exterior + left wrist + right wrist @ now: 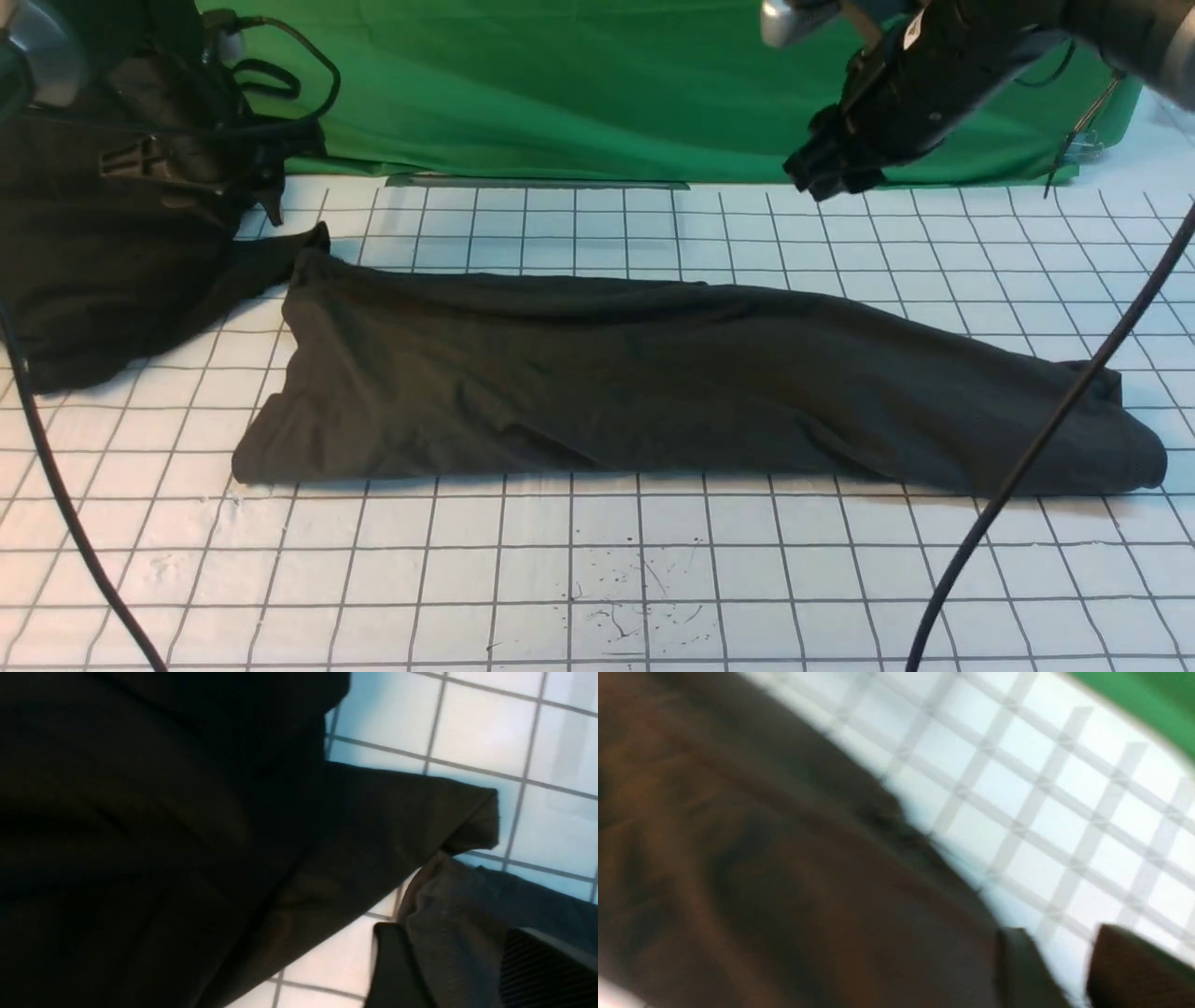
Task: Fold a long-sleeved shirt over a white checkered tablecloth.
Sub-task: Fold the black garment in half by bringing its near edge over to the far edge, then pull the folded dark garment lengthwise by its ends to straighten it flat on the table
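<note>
Left claw [455, 975]: fingers apart, a greyish fold of cloth [448, 924] lying in the gap; I cannot tell which garment it belongs to
Right claw [823, 182]: hovers above the cloth, fingers a little apart, only bare grid showing through the gap
Long-sleeved shirt [653, 383]: folded into one long band, flat on the white checkered tablecloth [607, 560]; its right end lies to the right of the right claw and nearer the robot, its left end just right of the left claw
Dark garment heap [93, 280]: under the left claw, a tongue of it reaching the shirt's far left corner
Cable [1027, 448]: slants below the right claw, crossing in front of the shirt's right end in the front view
Second cable [56, 485]: curves down on the heap's left side, below the left claw
Green backdrop [560, 93]: behind both claws, at the tablecloth's far edge
Ink specks [635, 616]: on the tablecloth, nearer the robot than the shirt, well apart from both claws
</note>
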You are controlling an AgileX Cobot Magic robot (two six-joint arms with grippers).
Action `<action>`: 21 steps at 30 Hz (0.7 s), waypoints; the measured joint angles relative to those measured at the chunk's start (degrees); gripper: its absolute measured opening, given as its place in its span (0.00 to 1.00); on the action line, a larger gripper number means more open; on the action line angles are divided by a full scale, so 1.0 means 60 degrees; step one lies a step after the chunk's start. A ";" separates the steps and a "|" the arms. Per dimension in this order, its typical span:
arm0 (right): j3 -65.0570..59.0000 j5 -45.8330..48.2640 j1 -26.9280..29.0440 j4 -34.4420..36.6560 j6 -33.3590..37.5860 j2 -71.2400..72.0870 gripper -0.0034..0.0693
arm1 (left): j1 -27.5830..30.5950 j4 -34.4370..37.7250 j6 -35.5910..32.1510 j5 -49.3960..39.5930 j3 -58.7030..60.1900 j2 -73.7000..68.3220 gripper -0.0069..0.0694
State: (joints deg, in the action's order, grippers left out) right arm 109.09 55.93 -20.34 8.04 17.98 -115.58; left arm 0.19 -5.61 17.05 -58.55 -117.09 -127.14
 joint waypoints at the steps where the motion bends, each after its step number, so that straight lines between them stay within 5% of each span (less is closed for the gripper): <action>1: 0.0000 0.0114 0.0000 0.0193 0.0110 -0.0028 0.18 | 0.0011 0.0000 0.0000 0.0000 -0.0016 0.0000 0.54; 2: 0.0000 0.0487 0.0000 0.0874 0.0382 -0.0297 0.11 | 0.0010 0.0077 -0.0012 -0.0288 -0.0082 0.0000 0.55; 6: -0.0018 0.0746 -0.0041 0.1552 0.0590 -0.1131 0.06 | -0.0002 0.0935 -0.0849 -0.1024 -0.0176 0.0018 0.47; 12: -0.0028 -0.0001 -0.0225 0.1663 0.0781 -0.2134 0.06 | -0.0463 0.2053 -0.2119 -0.1790 -0.0185 0.0018 0.13; 17: -0.0028 -0.1831 -0.0186 0.1404 0.0645 -0.2607 0.06 | -0.1222 0.2139 -0.2349 -0.1818 -0.0185 0.0055 0.09; 21: 0.0326 -0.1793 0.0090 0.0316 0.0318 -0.2700 0.07 | -0.1791 0.2179 -0.2393 -0.1818 -0.0185 0.0148 0.09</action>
State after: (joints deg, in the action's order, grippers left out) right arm 111.05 45.17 -19.80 9.94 19.89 -131.78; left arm -10.56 7.47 2.70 -69.46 -118.20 -126.25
